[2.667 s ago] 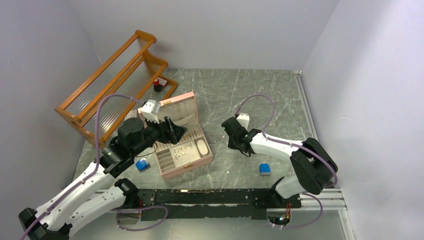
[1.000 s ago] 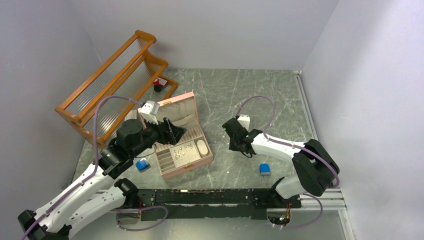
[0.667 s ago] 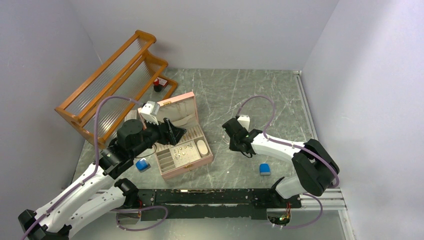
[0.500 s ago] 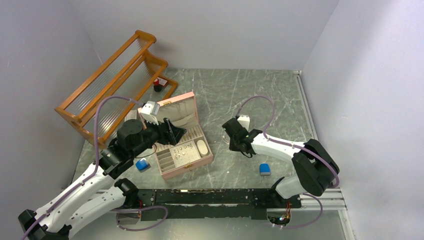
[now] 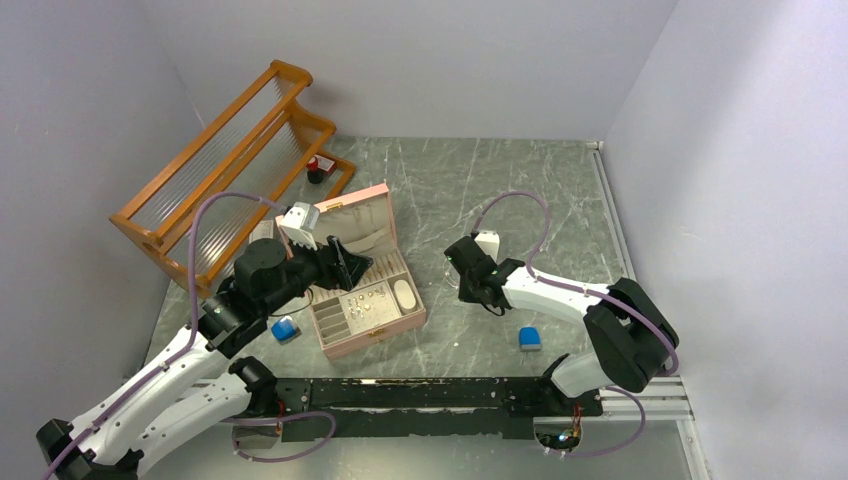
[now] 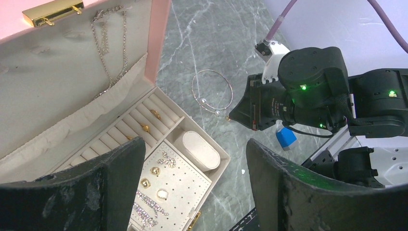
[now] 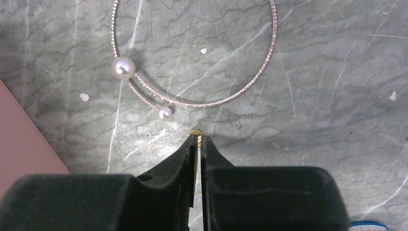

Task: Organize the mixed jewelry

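A thin hoop point(image 7: 250, 82) with two pearls lies flat on the marble; it also shows in the left wrist view point(image 6: 232, 94). My right gripper point(image 7: 198, 139) is down at the table just near of the hoop, shut on a tiny gold piece point(image 7: 195, 133) at its very tips. The open pink box point(image 5: 372, 330) holds small gold and sparkly pieces on a perforated pad point(image 6: 159, 192), gold rings in the slots point(image 6: 144, 127) and a chain on the lid point(image 6: 113, 57). My left gripper point(image 6: 195, 144) hangs open and empty above the box.
An orange wooden rack point(image 5: 230, 150) stands at the back left. One blue block point(image 5: 285, 329) lies left of the box, another point(image 5: 529, 338) near the right arm's base. A small red and black item point(image 5: 316, 170) sits by the rack.
My left gripper has stayed still over the box. The right gripper stays at the same spot beside the hoop.
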You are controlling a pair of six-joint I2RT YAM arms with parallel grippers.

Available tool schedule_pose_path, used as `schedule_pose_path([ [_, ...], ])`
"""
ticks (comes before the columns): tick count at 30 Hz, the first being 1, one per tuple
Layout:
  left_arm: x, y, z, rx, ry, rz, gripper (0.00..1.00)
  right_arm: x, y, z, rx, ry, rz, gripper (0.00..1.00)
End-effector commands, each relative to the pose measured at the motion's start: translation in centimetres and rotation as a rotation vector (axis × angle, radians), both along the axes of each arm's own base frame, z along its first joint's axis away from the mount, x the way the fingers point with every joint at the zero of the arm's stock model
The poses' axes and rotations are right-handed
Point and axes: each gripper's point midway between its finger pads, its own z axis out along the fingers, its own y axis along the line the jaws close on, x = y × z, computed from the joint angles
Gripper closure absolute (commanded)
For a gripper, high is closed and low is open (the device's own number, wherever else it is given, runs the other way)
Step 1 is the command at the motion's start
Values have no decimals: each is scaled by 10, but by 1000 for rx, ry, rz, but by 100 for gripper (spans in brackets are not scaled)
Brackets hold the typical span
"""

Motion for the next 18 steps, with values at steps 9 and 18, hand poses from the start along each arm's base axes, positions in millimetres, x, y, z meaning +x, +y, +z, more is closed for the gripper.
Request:
schedule_pose_path([
  [9, 2, 1, 3, -6, -21, 0, 19, -4, -3, -2, 2, 9, -9, 95],
  [18, 1, -1, 3, -21, -7, 3, 19, 0, 2, 12, 58, -39, -7, 100],
])
